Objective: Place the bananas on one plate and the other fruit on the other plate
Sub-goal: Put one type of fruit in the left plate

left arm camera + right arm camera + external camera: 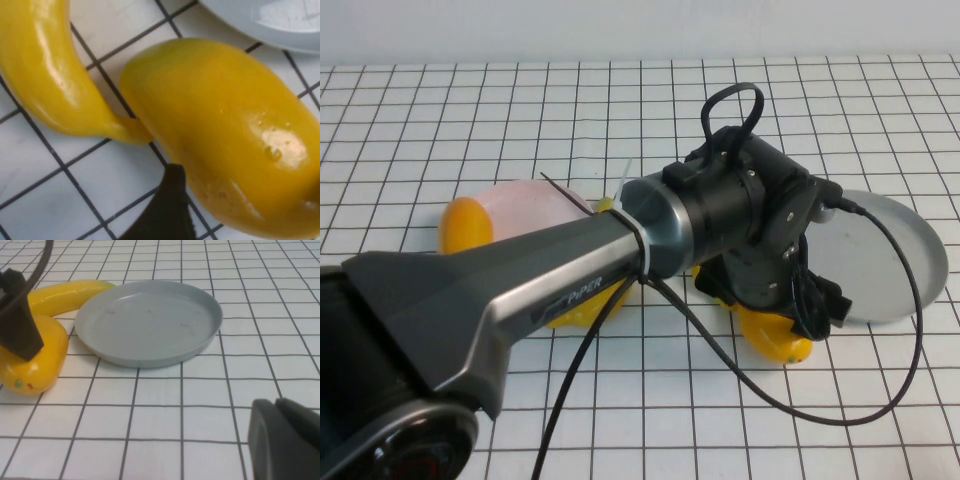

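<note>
My left gripper (772, 322) reaches down over an orange-yellow mango-like fruit (778, 340), which rests on the table just left of the grey plate (900, 255). The gripper is open, and one dark finger (170, 205) stands beside the fruit (225, 130). A banana (55, 75) lies against that fruit, its tip touching it. The second mango-like fruit (465, 222) sits at the left edge of the pink plate (535, 200). Another yellow fruit (582, 310) shows under my left forearm, mostly hidden. My right gripper (276, 410) is shut and empty, raised over the table in front of the grey plate (150, 322).
The left arm's forearm and cable (860, 410) cross the middle of the gridded table and hide much of the area between the plates. The grey plate holds nothing.
</note>
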Tool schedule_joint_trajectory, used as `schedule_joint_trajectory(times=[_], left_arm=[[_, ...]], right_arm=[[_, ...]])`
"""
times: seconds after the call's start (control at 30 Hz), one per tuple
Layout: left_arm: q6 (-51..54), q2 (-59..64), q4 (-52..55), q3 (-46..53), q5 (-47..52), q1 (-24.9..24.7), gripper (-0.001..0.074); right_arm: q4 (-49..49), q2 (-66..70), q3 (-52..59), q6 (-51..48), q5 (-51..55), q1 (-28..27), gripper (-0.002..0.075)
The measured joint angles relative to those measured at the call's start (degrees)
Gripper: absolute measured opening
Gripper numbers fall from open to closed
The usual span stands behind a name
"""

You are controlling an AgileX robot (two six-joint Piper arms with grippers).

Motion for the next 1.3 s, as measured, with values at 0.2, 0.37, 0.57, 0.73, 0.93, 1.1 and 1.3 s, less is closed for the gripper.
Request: schedule_joint_trajectory(times=[0.2, 0.37, 0.57, 0.73, 0.93, 1.1, 1.3], left_arm=[[-0.8, 2.76, 0.05, 0.0, 1.25, 0.0, 0.062], [-1.45, 3.77, -0.17, -0.75, 0.88, 0.0, 0.062], [-1.68, 3.77, -0.17, -1.2, -0.36, 0.0, 0.062], [-1.68, 3.86, 0.4, -1.2, -0.76, 0.13, 0.0563], [-1.68, 3.86, 1.61, -1.2, -0.84, 0.26, 0.0365], [-1.81, 3.86, 3.9, -1.88, -0.43, 0.26, 0.0307], [-1.81, 3.29, 9.52, -4.99, 2.15, 0.26, 0.0281]], right_arm=[[0.0, 0.0, 0.0, 0.0, 0.0, 0.0, -0.0016], [0.0, 0.0, 0.0, 0.0, 0.0, 0.0, -0.0016], [0.0, 0.0, 0.0, 0.0, 0.0, 0.0, -0.0016], [0.0, 0.0, 0.0, 0.0, 0.0, 0.0, -0.0016], [0.0, 0.0, 0.0, 0.0, 0.0, 0.0, -0.0016], [0.0, 0.0, 0.0, 0.0, 0.0, 0.0, -0.0016], [0.0, 0.0, 0.0, 0.0, 0.0, 0.0, -0.0016]])
